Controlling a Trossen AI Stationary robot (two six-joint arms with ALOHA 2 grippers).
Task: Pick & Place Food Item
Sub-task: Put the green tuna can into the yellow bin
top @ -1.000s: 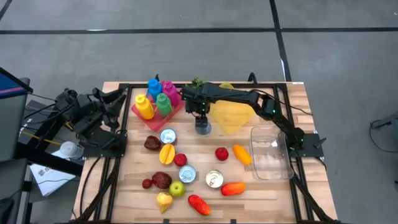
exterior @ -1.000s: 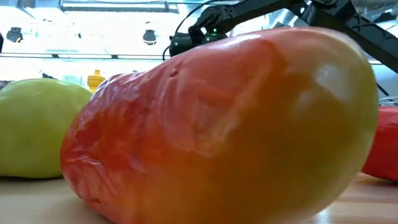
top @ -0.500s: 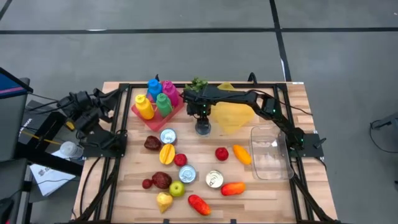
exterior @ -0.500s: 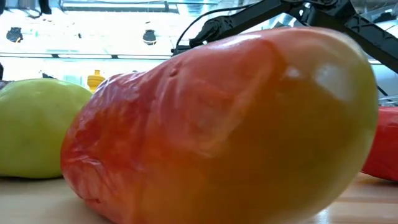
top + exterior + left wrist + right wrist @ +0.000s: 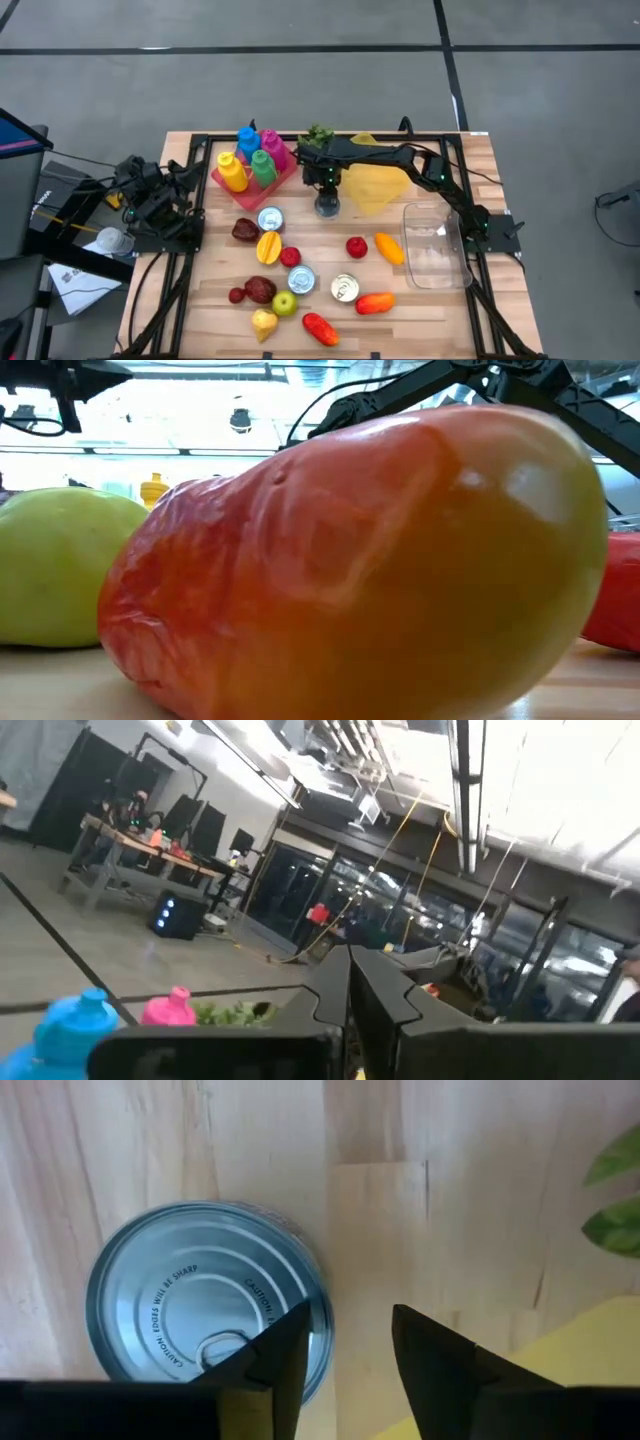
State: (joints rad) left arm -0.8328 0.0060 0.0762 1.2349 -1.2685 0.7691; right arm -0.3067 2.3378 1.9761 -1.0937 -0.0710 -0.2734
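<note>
A silver can [image 5: 205, 1305] with a pull-tab lid stands upright on the wooden table [image 5: 420, 310], beside a yellow sheet [image 5: 378, 188]. My right gripper [image 5: 345, 1355] points straight down over the can's [image 5: 326, 207] edge, open. One finger [image 5: 283, 1350] is above the lid by the rim, the other [image 5: 435, 1355] over bare wood outside the can. My left gripper [image 5: 350, 988] is shut on nothing, drawn back at the table's left edge [image 5: 150, 195]. My right gripper stands astride the can's rim [image 5: 318, 1315] from above, one finger over the lid and one outside the wall. Whether either finger touches the can, I cannot tell.
Toy fruit and two more cans [image 5: 301, 280] lie scattered on the near half. A red tray of coloured bottles [image 5: 252, 160] stands far left, a clear tub [image 5: 435, 245] at the right. A big orange-red fruit [image 5: 350, 560] and a green apple [image 5: 60, 560] fill the low view.
My left arm has sunk and folded back toward the table's left edge. My right gripper has come down a little toward the can; in the low view it has dropped behind the big fruit. The can has stayed where it was.
</note>
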